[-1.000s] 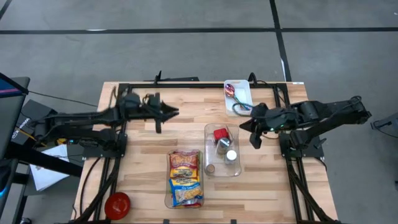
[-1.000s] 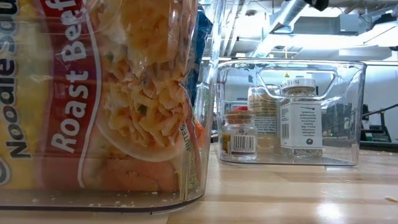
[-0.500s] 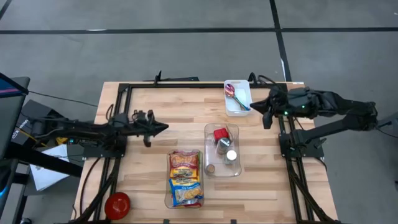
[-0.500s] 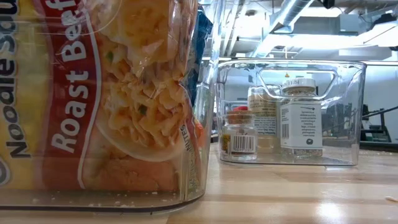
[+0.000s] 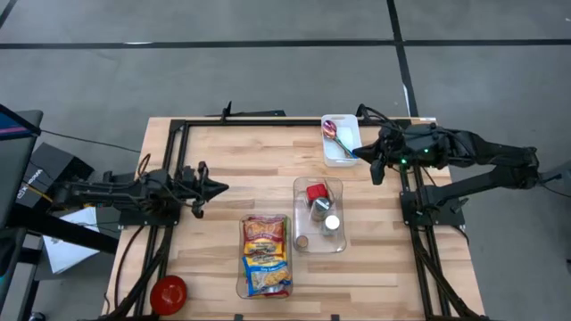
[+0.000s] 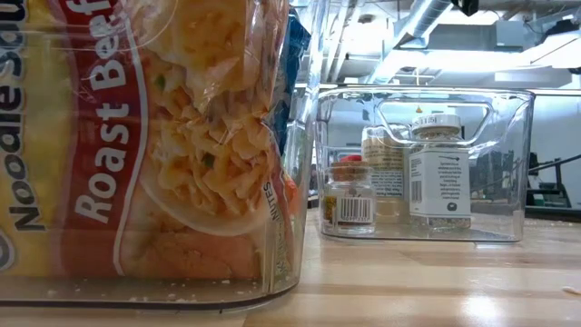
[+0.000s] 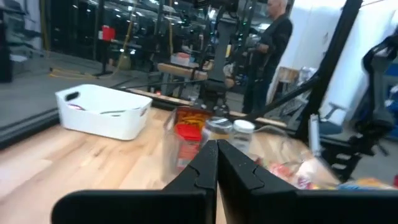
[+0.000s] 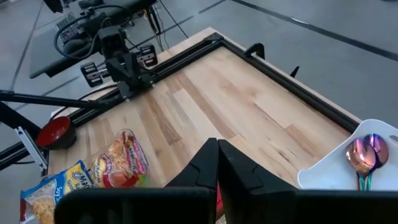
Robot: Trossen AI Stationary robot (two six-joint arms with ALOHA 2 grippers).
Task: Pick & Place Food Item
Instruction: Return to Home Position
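**Clear bins filled, both grippers empty**

Upright seasoning bottles (image 5: 316,193) stand grouped in the right transparent bin (image 5: 296,212), near the middle of the table (image 5: 259,152). The low view shows the white-capped bottle (image 6: 439,173) with its long axis vertical and its cap up. Noodle packets (image 5: 265,256) fill the left transparent bin (image 5: 238,267) just beside it, the top one face-up with its long axis along the bin's length. A spoon (image 5: 331,130) lies in the white bin (image 5: 343,161) at the far edge. Like sits with like, so the sorting looks finished.

The left gripper (image 5: 221,187) hangs over the table's left side, well apart from the bins. The right gripper (image 5: 376,176) hovers just beside the white bin. Each has its fingers pressed together on nothing, which suits arms heading home.
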